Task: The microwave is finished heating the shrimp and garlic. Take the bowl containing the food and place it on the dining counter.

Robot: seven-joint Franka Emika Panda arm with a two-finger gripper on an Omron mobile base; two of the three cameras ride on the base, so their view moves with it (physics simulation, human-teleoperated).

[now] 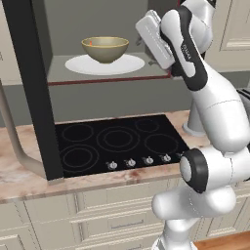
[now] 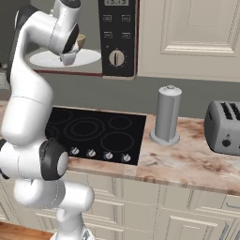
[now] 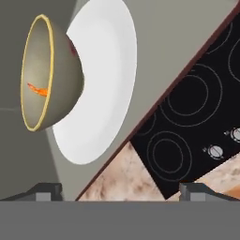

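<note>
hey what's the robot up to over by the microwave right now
The robot arm is reaching toward the open microwave above the cooktop. Its gripper is open and holds nothing, short of the bowl. The bowl sits on the white plate inside the microwave, with the orange shrimp in it. So the bowl hasn't been picked up yet.

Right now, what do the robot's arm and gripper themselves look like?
The arm is made of glossy white rounded segments joined by dark, almost black joint bands, with small dark lettering on one upper band. The hand at its end is a boxy light grey-white block. The gripper ends in two small dark grey, blocky finger tips. No loose cables are visible.
</note>
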